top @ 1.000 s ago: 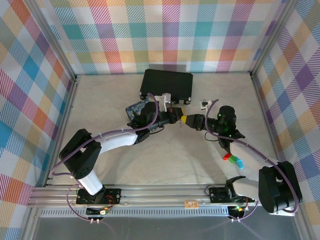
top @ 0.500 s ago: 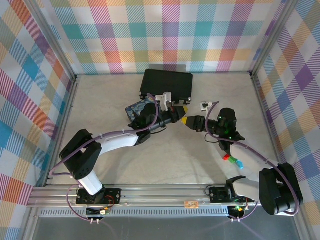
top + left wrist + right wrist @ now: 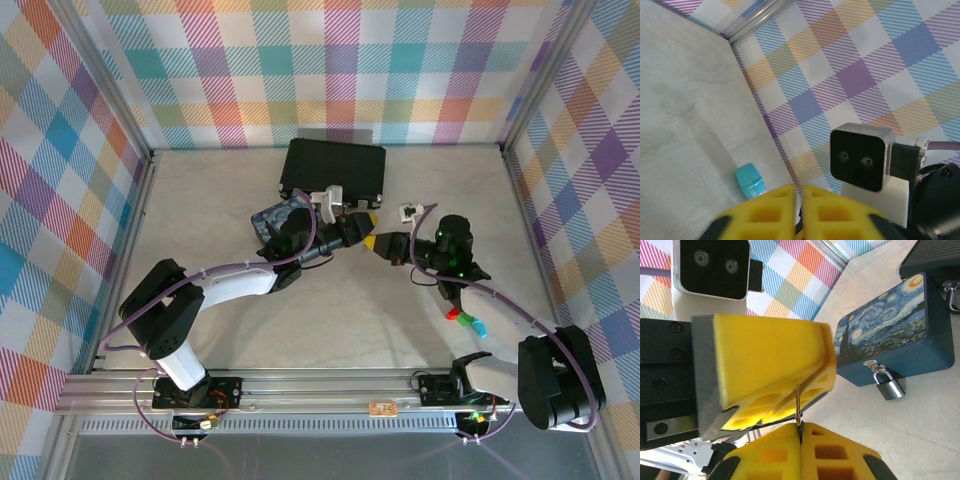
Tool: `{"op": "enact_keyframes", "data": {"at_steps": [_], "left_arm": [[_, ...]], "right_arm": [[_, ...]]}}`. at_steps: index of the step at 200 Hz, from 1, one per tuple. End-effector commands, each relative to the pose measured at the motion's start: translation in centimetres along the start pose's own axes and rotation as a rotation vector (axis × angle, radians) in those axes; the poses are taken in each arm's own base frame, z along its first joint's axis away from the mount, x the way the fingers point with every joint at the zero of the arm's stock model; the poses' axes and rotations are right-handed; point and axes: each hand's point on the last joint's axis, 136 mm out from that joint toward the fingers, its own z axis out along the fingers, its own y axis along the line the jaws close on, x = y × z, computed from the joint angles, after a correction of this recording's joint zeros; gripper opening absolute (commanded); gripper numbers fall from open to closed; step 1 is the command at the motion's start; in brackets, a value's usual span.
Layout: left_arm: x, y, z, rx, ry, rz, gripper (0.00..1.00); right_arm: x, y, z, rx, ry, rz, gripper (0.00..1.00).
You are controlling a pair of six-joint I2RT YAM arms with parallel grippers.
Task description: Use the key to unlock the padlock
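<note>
Right tool (image 3: 801, 426) clenched on key (image 3: 798, 407), tip-pinch only. Left tool (image 3: 800, 190): jaws near together, cannot tell if released. Padlock (image 3: 888, 385) hangs on blue painted box (image 3: 885, 335), well apart. Risk: thin key twists or drops once tools part.

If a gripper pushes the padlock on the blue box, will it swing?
The padlock probably swings: only its shackle, through the hasp of the blue box, holds it. It looks metal, so likely stiff and heavy for its size. Its smooth body may slip.
</note>
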Motion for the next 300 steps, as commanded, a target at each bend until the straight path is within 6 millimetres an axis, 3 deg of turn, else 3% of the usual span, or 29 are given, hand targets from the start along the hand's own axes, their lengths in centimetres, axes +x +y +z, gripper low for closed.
{"op": "enact_keyframes", "data": {"at_steps": [1, 25, 49, 74, 104, 133, 176, 205, 254, 286, 300], "left_arm": [[-1.7, -1.7, -2.0, 0.030, -0.028, 0.003, 0.58], [-3.1, -0.5, -4.0, -0.052, -0.020, 0.048, 0.70], [-3.2, -0.2, -5.3, -0.095, 0.036, 0.117, 0.70], [-2.3, -1.3, -5.6, -0.070, 0.139, 0.208, 0.68], [-0.5, -3.5, -5.5, 0.029, 0.295, 0.294, 0.61], [0.9, -3.7, -5.0, 0.067, 0.402, 0.318, 0.50], [2.2, -3.0, -4.2, 0.083, 0.462, 0.310, 0.44], [2.3, -2.8, -3.7, 0.097, 0.464, 0.294, 0.25], [2.4, -3.1, -3.4, 0.111, 0.465, 0.289, 0.17], [2.4, -2.9, -3.2, 0.111, 0.455, 0.277, 0.00], [2.3, -2.8, -3.1, 0.103, 0.443, 0.268, 0.00]], "right_arm": [[0.0, 1.3, -0.5, 0.020, 0.057, -0.148, 0.00], [0.4, 1.5, -1.3, 0.077, 0.116, -0.234, 0.00], [0.4, 2.0, -1.8, 0.097, 0.162, -0.302, 0.00], [0.3, 2.3, -1.7, 0.090, 0.204, -0.318, 0.00], [0.1, 2.8, -1.0, 0.038, 0.239, -0.303, 0.00], [-0.3, 3.3, -0.5, -0.008, 0.266, -0.281, 0.00], [-0.4, 3.6, -0.2, -0.035, 0.279, -0.260, 0.00], [-0.4, 3.7, -0.2, -0.042, 0.282, -0.251, 0.00], [-0.3, 3.7, -0.2, -0.049, 0.285, -0.249, 0.00], [-0.4, 3.9, -0.2, -0.058, 0.286, -0.249, 0.00], [-0.5, 3.9, -0.2, -0.050, 0.280, -0.247, 0.00]]}}
